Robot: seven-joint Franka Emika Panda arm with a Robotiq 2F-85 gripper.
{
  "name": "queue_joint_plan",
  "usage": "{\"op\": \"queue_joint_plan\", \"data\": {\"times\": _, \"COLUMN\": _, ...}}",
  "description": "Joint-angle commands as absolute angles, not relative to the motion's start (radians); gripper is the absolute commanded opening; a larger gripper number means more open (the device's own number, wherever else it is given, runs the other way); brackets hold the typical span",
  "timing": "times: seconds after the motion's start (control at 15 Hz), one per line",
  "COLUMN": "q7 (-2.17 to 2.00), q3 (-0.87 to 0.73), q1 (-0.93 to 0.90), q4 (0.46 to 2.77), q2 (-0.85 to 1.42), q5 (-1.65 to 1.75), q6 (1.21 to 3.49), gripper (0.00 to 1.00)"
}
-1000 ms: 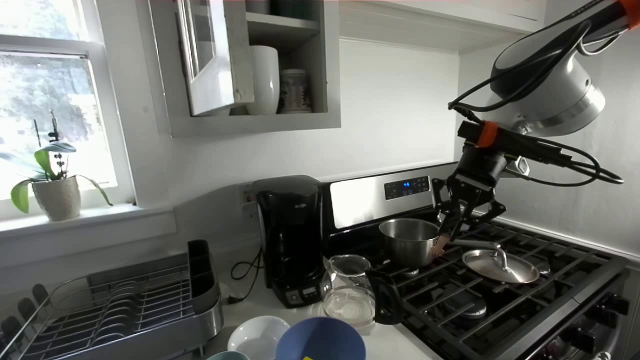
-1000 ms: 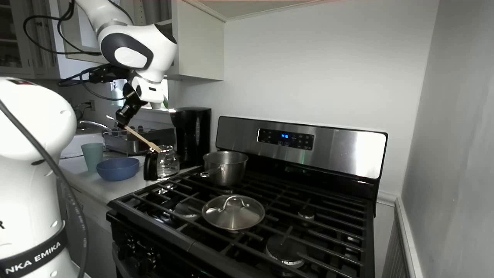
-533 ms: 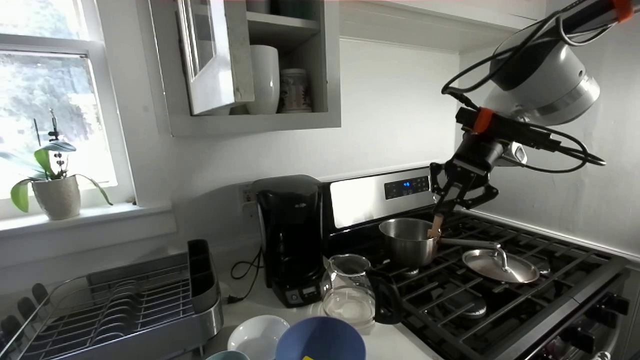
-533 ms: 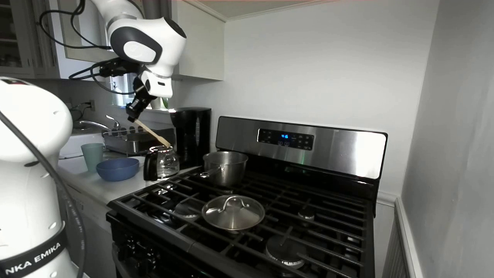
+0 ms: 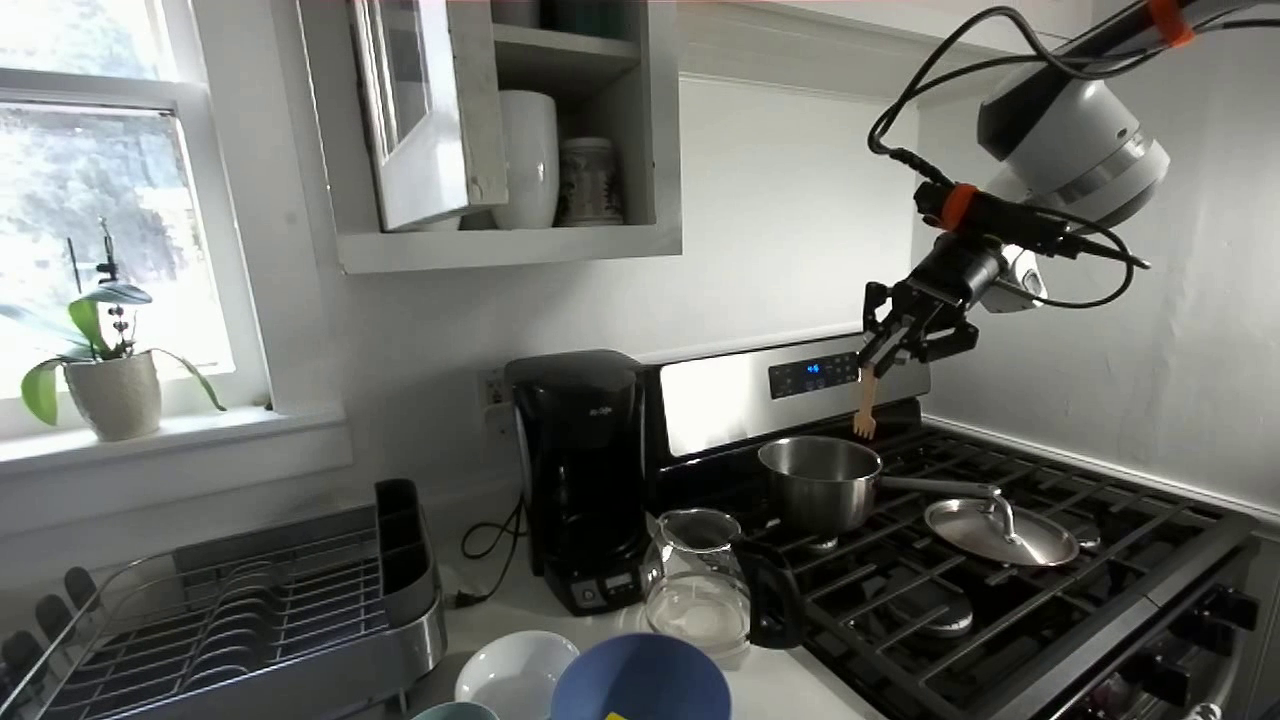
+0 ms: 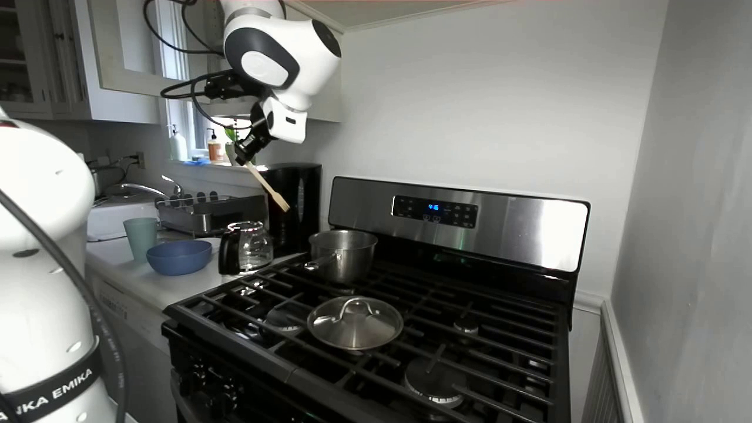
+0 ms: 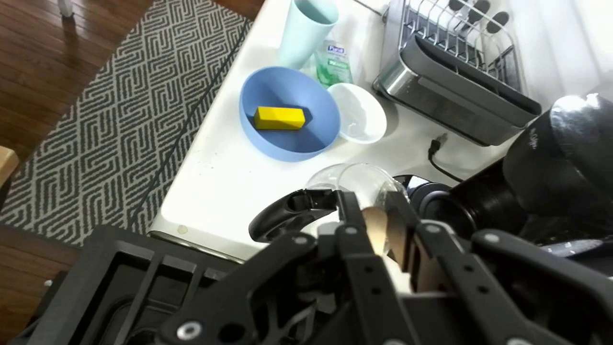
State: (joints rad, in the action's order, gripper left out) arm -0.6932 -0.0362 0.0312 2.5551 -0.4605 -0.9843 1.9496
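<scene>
The fingers (image 7: 351, 211) are parted only slightly, and a wooden fork (image 5: 865, 405) is pinched between them, held in the air. In an exterior view its tines are shown pointing down, appearing above the right rim of the saucepan (image 5: 815, 505); in an exterior view it is seen left of the saucepan, with the coffee maker (image 6: 304, 191) behind. Only in the wrist view is the yellow block (image 7: 280, 118) shown whole, inside the blue bowl (image 7: 287, 142) on the worktop (image 7: 215, 191); the lid (image 6: 355, 323) is shown by the exterior views alone.

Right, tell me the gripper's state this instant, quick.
Gripper: closed, holding the wooden utensil, its broad end hanging free.
</scene>
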Motion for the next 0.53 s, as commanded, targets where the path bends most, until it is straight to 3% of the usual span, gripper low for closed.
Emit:
{"op": "queue_joint_plan", "data": {"times": 0.0, "q7": -0.607, "q3": -0.071, "q1": 0.061, "q4": 2.488, "q2": -0.334, "q5": -1.093, "q6": 1.893, "gripper": 0.05}}
{"op": "queue_joint_plan", "data": {"times": 0.47, "q7": -0.537, "q3": -0.108, "q1": 0.114, "q4": 2.399, "q2": -0.139, "q5": -1.189, "q6": 1.898, "gripper": 0.05}}
